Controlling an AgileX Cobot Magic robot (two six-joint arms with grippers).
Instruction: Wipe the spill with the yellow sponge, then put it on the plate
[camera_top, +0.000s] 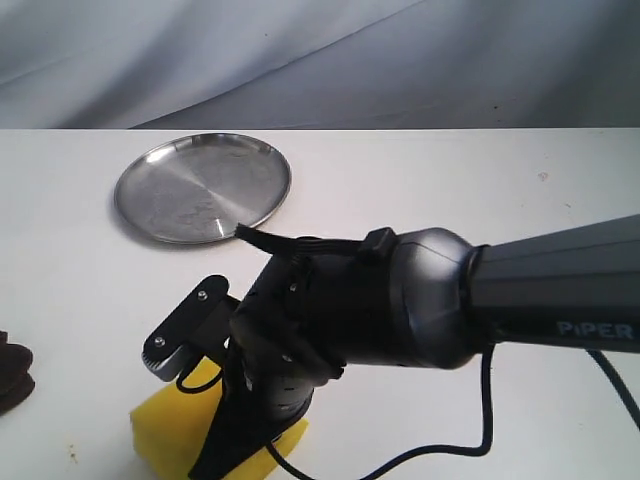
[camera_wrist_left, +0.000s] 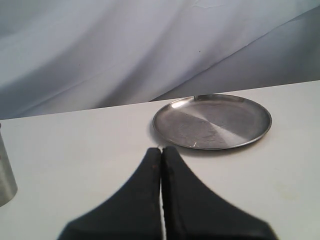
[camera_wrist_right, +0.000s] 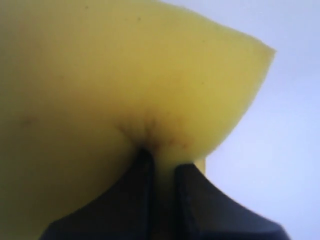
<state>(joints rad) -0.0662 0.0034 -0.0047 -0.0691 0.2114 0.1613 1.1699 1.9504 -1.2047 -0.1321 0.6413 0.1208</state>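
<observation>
The yellow sponge (camera_top: 175, 425) lies at the near edge of the white table, partly behind the right arm. My right gripper (camera_wrist_right: 162, 162) is shut on the yellow sponge (camera_wrist_right: 125, 85), pinching its foam between the black fingers; it reaches down at the bottom left of centre in the exterior view (camera_top: 235, 440). The silver plate (camera_top: 203, 187) sits further back on the left, with nothing on it. My left gripper (camera_wrist_left: 162, 150) is shut with nothing in it, held level well above the table. No spill shows in any view.
A dark object (camera_top: 12, 372) sits at the left edge of the table. A metal cylinder (camera_wrist_left: 6, 175) stands at the edge of the left wrist view. A black cable (camera_top: 470, 440) trails from the right arm. A grey cloth backdrop hangs behind the table.
</observation>
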